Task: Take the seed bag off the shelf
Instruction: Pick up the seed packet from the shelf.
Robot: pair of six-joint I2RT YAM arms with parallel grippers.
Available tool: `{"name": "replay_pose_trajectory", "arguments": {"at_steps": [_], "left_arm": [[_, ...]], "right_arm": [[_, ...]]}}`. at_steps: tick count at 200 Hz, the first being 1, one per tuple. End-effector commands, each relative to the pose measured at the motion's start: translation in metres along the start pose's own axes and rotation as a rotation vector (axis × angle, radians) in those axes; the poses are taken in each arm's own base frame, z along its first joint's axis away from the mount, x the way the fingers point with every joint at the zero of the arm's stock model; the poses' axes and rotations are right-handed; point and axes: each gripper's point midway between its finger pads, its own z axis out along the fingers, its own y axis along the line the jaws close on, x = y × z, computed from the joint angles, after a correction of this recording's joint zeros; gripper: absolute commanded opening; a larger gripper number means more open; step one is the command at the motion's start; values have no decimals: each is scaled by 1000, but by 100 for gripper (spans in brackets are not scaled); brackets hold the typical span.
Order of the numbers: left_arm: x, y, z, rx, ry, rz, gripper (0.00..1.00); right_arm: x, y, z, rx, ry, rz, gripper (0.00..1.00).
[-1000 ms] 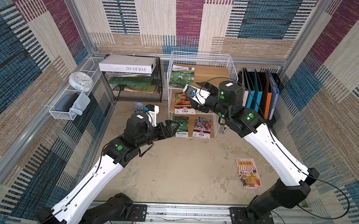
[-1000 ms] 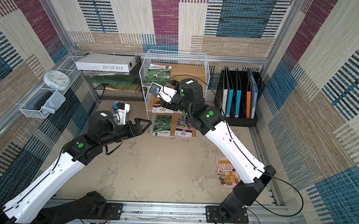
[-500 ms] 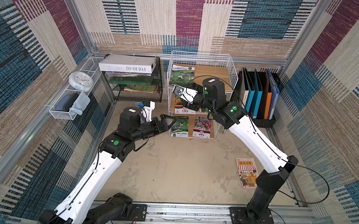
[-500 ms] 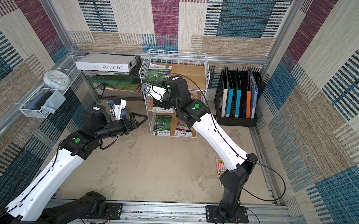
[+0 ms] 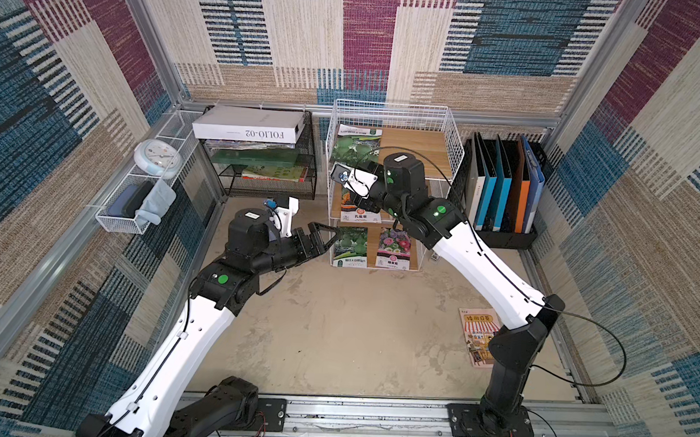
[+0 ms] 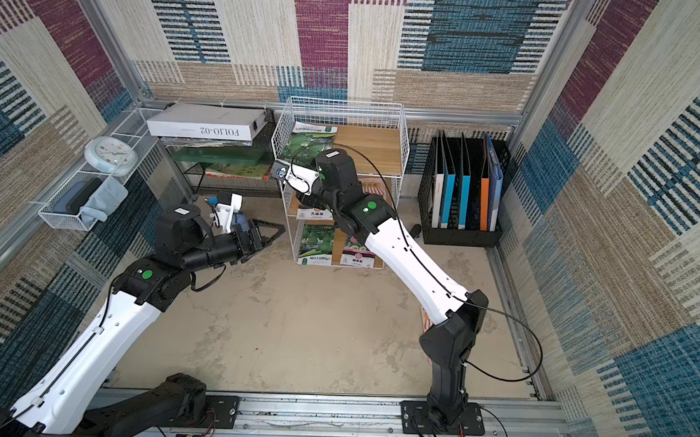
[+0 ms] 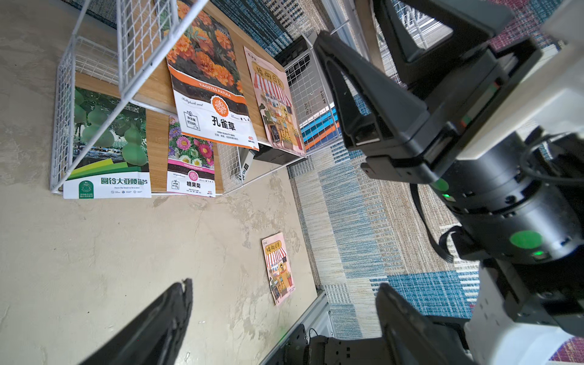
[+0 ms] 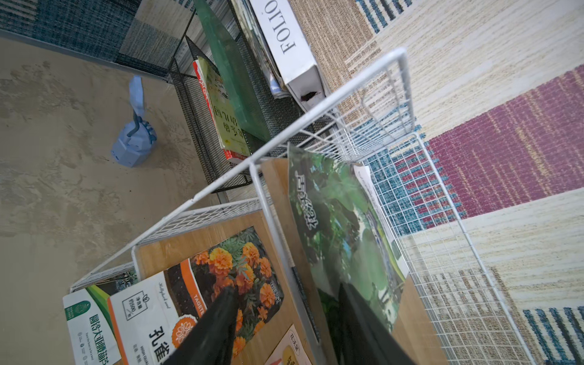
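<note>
White wire shelf (image 5: 449, 125) stands at the rear wall. Right arm (image 5: 483, 257) reaches forward to the top tier. Left arm (image 5: 191, 334) is bent low. Left gripper (image 5: 324, 236) hovers spread wide in front of the shelf. Right gripper (image 8: 287, 287) has its jaws apart, straddling the front edge of the green seed bag (image 5: 355, 145) on the top tier.

You look into a robot test cell: carpet-tiled walls (image 5: 367, 41) on aluminium framing (image 5: 152, 37) surround the shelf (image 5: 392, 114); opposite it, left arm (image 5: 191, 343) and right arm (image 5: 487, 265) stand bolted to a rail (image 5: 369, 416).
</note>
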Motion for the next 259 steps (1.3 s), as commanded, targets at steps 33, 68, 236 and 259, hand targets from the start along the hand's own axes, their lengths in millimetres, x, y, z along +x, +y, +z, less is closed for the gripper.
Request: {"name": "replay_pose_trajectory", "arguments": {"at_steps": [33, 68, 236, 259], "left_arm": [[-5, -7, -4, 27, -17, 14, 94], [-5, -5, -2, 23, -15, 11, 94], [-5, -8, -7, 30, -27, 4, 94], [-5, -9, -7, 33, -28, 2, 94]], "right_arm": [[-6, -16, 1, 67, -12, 17, 52], [-6, -15, 4, 66, -9, 6, 48], [-3, -3, -6, -3, 6, 17, 24], [-2, -4, -10, 7, 8, 17, 3]]}}
